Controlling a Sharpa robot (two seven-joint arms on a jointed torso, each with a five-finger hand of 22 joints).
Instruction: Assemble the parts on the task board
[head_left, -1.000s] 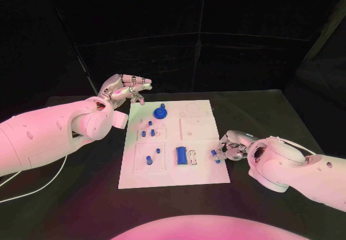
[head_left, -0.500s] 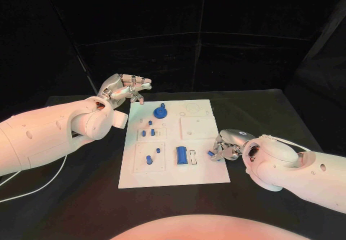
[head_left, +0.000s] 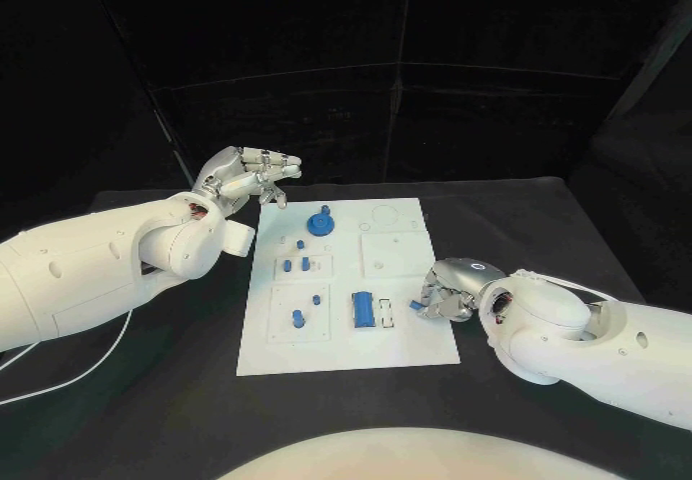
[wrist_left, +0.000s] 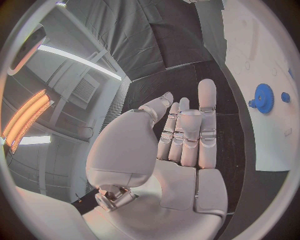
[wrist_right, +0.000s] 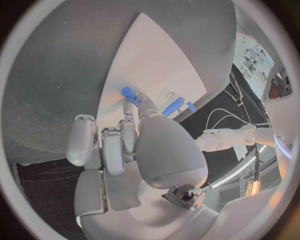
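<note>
The surface (head_left: 159, 400) was black and carried one white task board (head_left: 404, 345) at its middle; two white arms reached in, one from each side.

The left hand (head_left: 248, 178) hung above the far left corner of the board, holding nothing, fingers loosely curled and parted; the left wrist view showed its fingers (wrist_left: 187, 132) extended with none touching a part. The right hand (head_left: 447, 298) was at the board's right edge, near side, its fingers curled down around a small blue part (wrist_right: 129, 93), which it held.

Judged step: carrying that small part left toward its socket; the next move would bring it further left to the slot beside the larger blue block.

Parts counted in the head view: one blue gear (head_left: 320, 225) at the far end; one larger blue block (head_left: 366, 311) near the middle; about six small blue pegs (head_left: 299, 320) on the left half, the exact number uncertain.
</note>
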